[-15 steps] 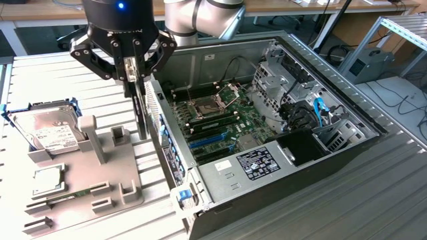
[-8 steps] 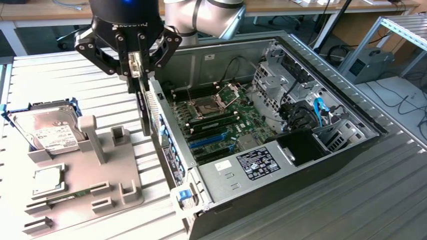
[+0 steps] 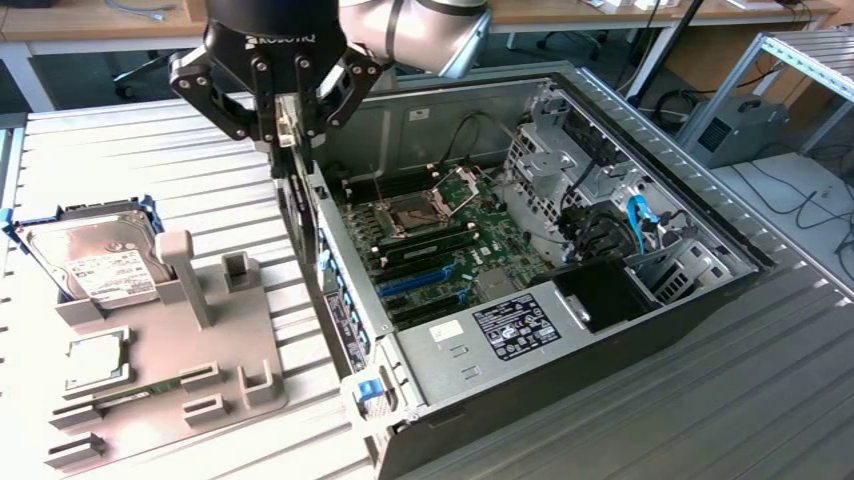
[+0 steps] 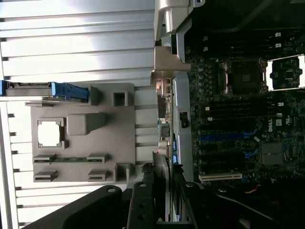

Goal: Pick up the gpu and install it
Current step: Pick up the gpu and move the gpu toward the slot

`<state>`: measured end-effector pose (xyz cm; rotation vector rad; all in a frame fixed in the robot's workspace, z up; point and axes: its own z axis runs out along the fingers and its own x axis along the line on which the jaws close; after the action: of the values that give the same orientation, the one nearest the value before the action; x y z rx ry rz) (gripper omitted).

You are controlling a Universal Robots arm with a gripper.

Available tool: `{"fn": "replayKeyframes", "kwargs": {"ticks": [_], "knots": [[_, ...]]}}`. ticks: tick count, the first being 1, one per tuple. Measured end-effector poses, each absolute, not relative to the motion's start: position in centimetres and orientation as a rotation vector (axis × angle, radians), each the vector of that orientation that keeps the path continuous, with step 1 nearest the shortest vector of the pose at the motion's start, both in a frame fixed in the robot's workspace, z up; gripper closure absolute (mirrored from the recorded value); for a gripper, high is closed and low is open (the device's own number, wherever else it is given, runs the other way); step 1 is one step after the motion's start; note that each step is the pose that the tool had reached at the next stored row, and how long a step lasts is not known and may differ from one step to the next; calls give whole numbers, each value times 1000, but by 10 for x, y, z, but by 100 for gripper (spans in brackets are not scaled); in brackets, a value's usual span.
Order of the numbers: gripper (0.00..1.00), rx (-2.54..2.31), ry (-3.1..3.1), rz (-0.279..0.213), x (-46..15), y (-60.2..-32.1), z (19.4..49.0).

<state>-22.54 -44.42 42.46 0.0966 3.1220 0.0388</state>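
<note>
The gpu [image 3: 300, 205] hangs edge-on as a thin dark card below my gripper [image 3: 284, 125], which is shut on its upper edge. The card's lower end sits just above the near wall of the open computer case [image 3: 441, 385], at the exterior view's left side of the motherboard [image 3: 441, 250]. In the wrist view the gpu [image 4: 163, 174] runs between my two dark fingers [image 4: 142, 205], pointing along the case wall beside the expansion slots [image 4: 224, 137].
A grey parts fixture [image 3: 214, 350] lies at the exterior view's left of the case, carrying a hard drive [image 3: 100, 265], a processor chip [image 3: 96, 362] and a narrow memory stick [image 4: 71, 159]. Drive bays and cables [image 3: 627, 225] fill the case's far side.
</note>
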Motion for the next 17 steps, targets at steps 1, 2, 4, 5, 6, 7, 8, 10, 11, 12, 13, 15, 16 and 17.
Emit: {"fn": "replayKeyframes", "kwargs": {"ticks": [1, 2, 4, 5, 6, 7, 8, 10, 11, 12, 13, 15, 16, 17], "knots": [[74, 97, 3123, 39, -223, -444, 426], [74, 97, 3123, 39, -222, -444, 426], [74, 97, 3124, 39, -219, -444, 427], [74, 97, 3125, 40, -217, -444, 427], [74, 97, 3126, 40, -216, -444, 428], [74, 97, 3127, 40, -214, -444, 427], [74, 97, 3128, 40, -212, -444, 427], [74, 97, 3130, 40, -209, -444, 427], [74, 97, 3131, 40, -207, -444, 427], [74, 97, 3132, 39, -205, -444, 427], [74, 97, 3134, 39, -203, -444, 427], [74, 97, 3137, 39, -200, -444, 427], [74, 97, 3138, 39, -198, -444, 427], [74, 97, 3139, 39, -198, -444, 427]]}}
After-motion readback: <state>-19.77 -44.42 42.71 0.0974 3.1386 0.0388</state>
